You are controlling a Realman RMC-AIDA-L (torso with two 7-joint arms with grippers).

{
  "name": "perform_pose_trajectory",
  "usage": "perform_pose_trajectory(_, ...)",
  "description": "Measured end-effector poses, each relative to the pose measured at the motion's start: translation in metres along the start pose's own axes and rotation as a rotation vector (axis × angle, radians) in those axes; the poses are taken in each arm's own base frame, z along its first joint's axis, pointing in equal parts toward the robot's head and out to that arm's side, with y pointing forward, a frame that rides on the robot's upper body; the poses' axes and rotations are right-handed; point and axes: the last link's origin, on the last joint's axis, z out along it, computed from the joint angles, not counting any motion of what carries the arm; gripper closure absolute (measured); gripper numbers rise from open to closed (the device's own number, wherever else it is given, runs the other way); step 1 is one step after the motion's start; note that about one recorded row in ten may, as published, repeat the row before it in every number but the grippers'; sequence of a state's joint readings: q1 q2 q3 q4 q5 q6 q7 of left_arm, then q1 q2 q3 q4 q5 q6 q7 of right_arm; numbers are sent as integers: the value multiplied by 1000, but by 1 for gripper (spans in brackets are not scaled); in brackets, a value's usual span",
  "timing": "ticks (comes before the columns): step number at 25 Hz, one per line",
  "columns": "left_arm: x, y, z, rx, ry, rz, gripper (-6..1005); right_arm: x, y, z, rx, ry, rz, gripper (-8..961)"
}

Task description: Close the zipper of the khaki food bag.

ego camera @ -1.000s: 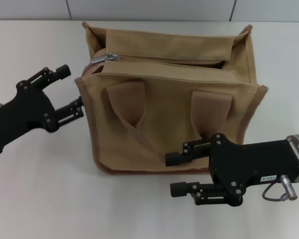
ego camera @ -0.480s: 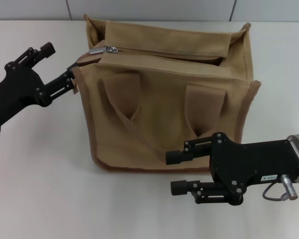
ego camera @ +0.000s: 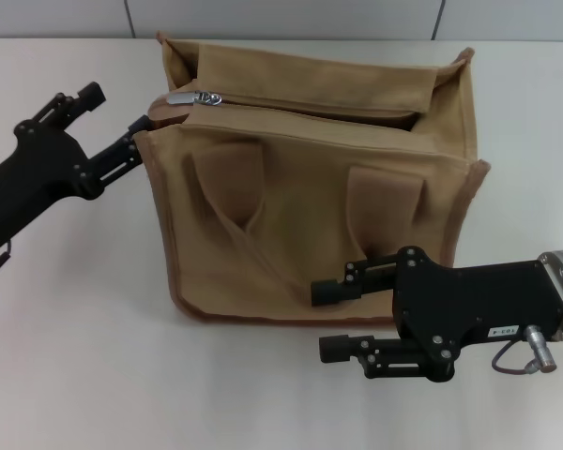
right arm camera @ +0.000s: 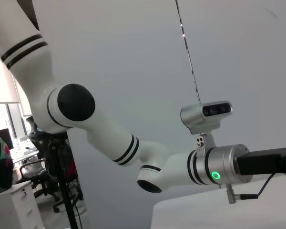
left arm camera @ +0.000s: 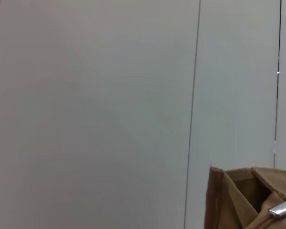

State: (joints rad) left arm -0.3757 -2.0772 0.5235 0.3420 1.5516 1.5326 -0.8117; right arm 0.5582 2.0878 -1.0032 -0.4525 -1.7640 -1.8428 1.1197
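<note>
The khaki food bag [ego camera: 319, 197] stands in the upper middle of the head view on a white table [ego camera: 84, 375], its two wide handles lying flat against the near face. The zipper [ego camera: 300, 101] runs across the bag's top, with its silver slider [ego camera: 193, 97] at the upper-left end and the strip behind it gaping toward the right. The left gripper [ego camera: 120, 125] reaches in from the left edge of the frame with its fingers spread wide; the nearer finger [ego camera: 122, 159] touches the bag's upper-left corner by the brown piping, while the farther finger is apart from the bag, and it holds nothing. The slider lies just right of that gripper. In the left wrist view, the bag corner [left arm camera: 238, 195] and slider [left arm camera: 282, 208] show at the lower right. The right gripper [ego camera: 333, 321] sits at the lower middle of the head view, open and empty, its upper finger just in front of the bag's bottom edge.
</note>
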Motion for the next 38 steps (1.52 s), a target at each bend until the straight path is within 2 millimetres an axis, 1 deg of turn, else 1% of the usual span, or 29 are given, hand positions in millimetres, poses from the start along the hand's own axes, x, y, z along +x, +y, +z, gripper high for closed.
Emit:
perform_pose_trajectory(4,-2,3,2,-8,-3,9,253,-1,-2,1,5,5,-3,439)
perform_pose_trajectory(8,-4,9,3,-68,-27,26,255,-1,-3,1,5,6,-5,439)
perform_pose_trajectory(14,1,9,-9,-80,-22,48,258,0,-3,0,11,7,-4,439)
perform_pose_trajectory(20,3,8,-14,-98,-37,74,262,0,-4,-2,26,1,-4,439)
perform_pose_trajectory(21,2,10,-11,-122,-54,69,262,-1,-4,-2,31,-1,-4,439)
perform_pose_trajectory(23,2,10,-11,-122,-54,69,263,-1,-5,-2,37,-3,-5,439)
perform_pose_trajectory(24,-1,14,-4,-174,-102,81,264,-1,-5,-2,37,-5,-6,440)
perform_pose_trajectory(25,-3,16,-1,-188,-121,92,264,-2,-6,-2,38,-7,-7,440)
perform_pose_trajectory(27,-3,16,-1,-188,-121,92,265,-2,-5,-2,39,-9,-7,440)
perform_pose_trajectory(29,-1,13,5,-159,-102,98,267,-2,-5,-2,39,-9,-7,440)
perform_pose_trajectory(32,5,5,8,-101,-60,77,268,-1,-5,-2,38,-11,-6,440)
perform_pose_trajectory(38,8,0,9,-55,-27,61,272,-1,-4,-2,38,-12,-4,439)
